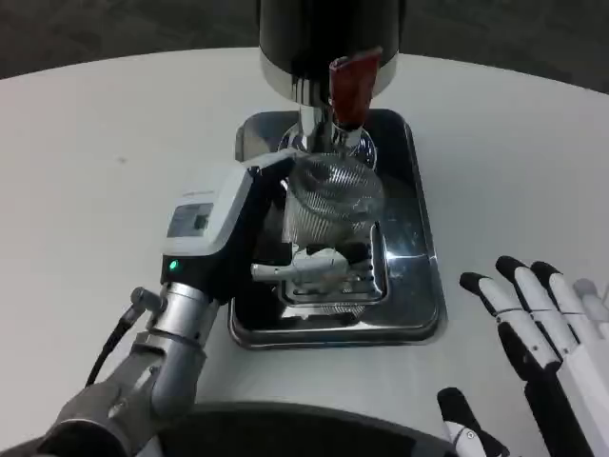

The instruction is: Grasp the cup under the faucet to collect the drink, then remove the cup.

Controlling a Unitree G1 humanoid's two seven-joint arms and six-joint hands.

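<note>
Nearest the camera, the right hand (547,333) hovers above the white table (86,171) with its fingers spread and nothing in them, well apart from the work and to the right of the steel drip tray (423,286). Further in, the left hand (309,262) wraps the clear ribbed cup (333,195) from its left side, fingers curled round its lower wall. The cup stands roughly upright over the tray's grille, directly beneath the faucet (328,119) and red lever (352,86) of the dispenser (333,38) behind, so removal likely means drawing it back toward the robot.

— What finishes do you see?
— Your cup (328,202) is clear ribbed plastic. The tray (419,286) is mirror-polished metal, the dispenser (328,38) glossy black with a chrome band.
— And the table (86,152)?
— You have a smooth, matt white top. The lever (352,88) is glossy red.
</note>
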